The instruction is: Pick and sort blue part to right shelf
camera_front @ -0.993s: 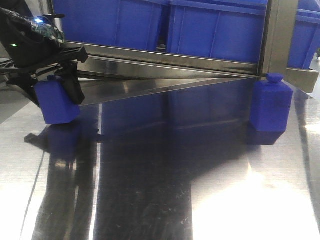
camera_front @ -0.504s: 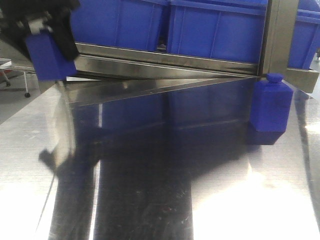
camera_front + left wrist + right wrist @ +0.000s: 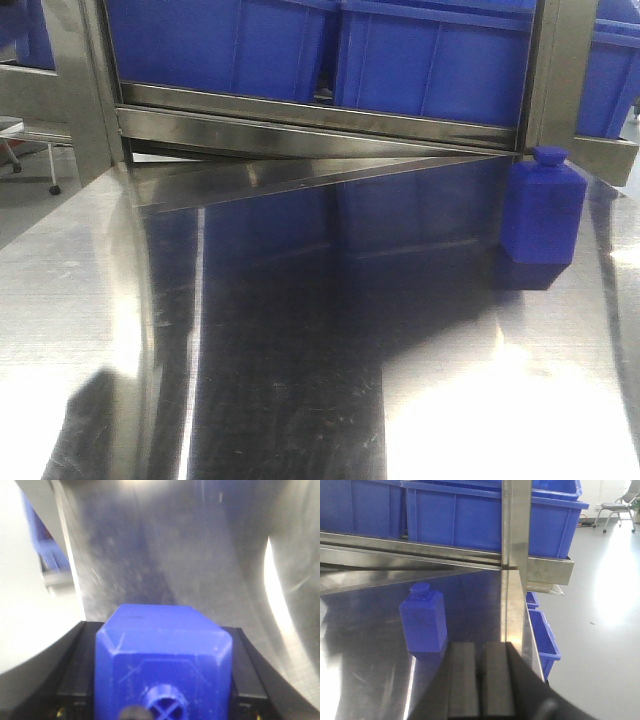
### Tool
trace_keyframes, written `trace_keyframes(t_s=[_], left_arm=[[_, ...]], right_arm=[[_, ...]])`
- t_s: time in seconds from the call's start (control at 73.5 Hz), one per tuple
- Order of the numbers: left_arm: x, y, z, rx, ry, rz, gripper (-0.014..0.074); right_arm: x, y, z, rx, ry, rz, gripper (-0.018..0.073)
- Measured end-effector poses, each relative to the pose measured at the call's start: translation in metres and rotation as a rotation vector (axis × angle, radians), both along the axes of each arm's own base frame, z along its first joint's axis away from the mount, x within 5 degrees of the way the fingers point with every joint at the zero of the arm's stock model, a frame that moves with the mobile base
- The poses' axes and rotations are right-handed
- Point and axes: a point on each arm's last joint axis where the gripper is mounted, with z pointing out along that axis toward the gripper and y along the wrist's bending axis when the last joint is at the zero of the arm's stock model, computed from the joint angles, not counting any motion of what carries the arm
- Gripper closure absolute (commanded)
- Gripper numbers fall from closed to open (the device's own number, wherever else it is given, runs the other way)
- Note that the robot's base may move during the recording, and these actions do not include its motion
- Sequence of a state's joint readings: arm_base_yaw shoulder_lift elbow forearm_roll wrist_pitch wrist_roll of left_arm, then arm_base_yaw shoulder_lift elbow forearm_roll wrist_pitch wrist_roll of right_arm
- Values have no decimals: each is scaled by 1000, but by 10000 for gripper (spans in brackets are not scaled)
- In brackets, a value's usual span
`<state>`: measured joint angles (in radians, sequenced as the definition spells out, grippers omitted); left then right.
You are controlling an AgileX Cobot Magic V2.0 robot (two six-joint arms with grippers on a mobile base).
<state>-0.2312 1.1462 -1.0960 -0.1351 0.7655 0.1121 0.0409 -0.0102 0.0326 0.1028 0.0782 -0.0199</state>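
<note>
One blue part point(image 3: 161, 630), a square bottle shape with a round cap, fills the left wrist view. My left gripper point(image 3: 162, 647) is shut on it, a black jaw pressing each side, high above the steel table. A second blue part point(image 3: 541, 218) stands upright at the table's back right, next to the shelf post; it shows too in the right wrist view point(image 3: 423, 620). My right gripper point(image 3: 481, 652) is shut and empty, low over the table, just right of and nearer than that part. Neither gripper shows in the front view.
A steel shelf point(image 3: 320, 118) with large blue bins point(image 3: 430, 60) runs along the back. Its upright post point(image 3: 516, 525) rises just past my right gripper. The table edge point(image 3: 532, 645) lies to the right, with more blue bins point(image 3: 546, 639) below on the floor.
My left gripper has lifted its blue part off the table, up and to the left, and left the front view. The standing blue part has not moved.
</note>
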Motion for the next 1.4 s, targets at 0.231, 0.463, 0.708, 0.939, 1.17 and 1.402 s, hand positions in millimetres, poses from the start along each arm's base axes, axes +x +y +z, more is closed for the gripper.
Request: trace_keyframes(t_s=[0.231, 0.463, 0.708, 0.939, 1.17, 1.402], left_arm=[[-56, 15, -13, -43, -196, 25, 284], [-109, 29, -21, -95, -405, 42, 284], [-147, 39, -20, -145, -597, 53, 284], [-153, 41, -16, -158, -647, 57, 284], [-152, 40, -17, -157, -643, 57, 284], [-152, 40, -17, -157, -643, 57, 284]], right_arm=[[-1, 1, 6, 26, 14, 7, 490], [-9, 2, 40, 33, 9, 25, 478], [7, 5, 97, 26, 117, 49, 169], [52, 18, 152, 8, 282, 145, 6], [116, 40, 179, -39, 596, 234, 6], [187, 57, 190, -66, 882, 263, 6]])
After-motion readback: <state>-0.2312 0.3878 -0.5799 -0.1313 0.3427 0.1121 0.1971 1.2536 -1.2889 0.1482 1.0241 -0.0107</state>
